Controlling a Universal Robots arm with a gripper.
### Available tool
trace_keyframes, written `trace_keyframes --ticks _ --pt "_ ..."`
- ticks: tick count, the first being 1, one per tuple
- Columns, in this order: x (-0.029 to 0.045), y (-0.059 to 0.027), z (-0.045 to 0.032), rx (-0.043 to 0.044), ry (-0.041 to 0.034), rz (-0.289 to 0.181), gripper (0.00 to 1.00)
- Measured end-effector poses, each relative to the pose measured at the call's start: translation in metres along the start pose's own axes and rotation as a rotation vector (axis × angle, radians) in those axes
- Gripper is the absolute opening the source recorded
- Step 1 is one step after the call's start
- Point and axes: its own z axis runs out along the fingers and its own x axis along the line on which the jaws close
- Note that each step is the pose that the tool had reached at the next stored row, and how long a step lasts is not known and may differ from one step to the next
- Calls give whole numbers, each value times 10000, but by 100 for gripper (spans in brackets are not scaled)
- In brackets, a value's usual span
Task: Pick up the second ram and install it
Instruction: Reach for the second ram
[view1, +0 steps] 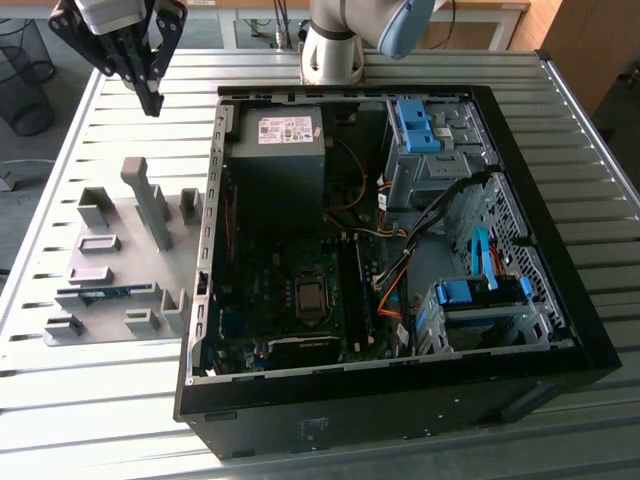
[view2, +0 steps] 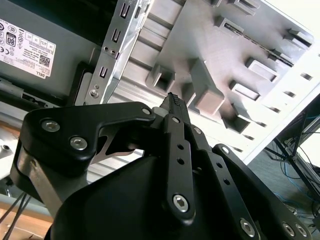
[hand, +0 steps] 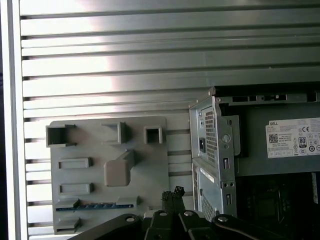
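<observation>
The second ram (view1: 100, 293) is a thin blue stick lying in a slot of the grey holder plate (view1: 120, 225) on the exterior view's left, beside the open computer case (view1: 400, 400). In the first wrist view the ram (hand: 95, 205) lies along the holder plate's (hand: 90, 145) edge. My gripper (view1: 152, 100) hangs high above the table, beyond the plate's far end and well apart from the ram. Its black fingers meet at the tips in both wrist views (view2: 173, 99) (hand: 172, 193), shut with nothing between them.
Inside the case lie the motherboard (view1: 300, 300), a grey power supply (view1: 280, 150), orange and black cables, and blue drive-bay clips (view1: 415, 125) (view1: 480, 290). The slatted metal table (view1: 100, 400) carries everything. The arm's base (view1: 335, 50) stands behind the case.
</observation>
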Motion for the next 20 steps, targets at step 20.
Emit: trace_keyframes --ticks 20 --pt "95 -7 2 0 0 0 10"
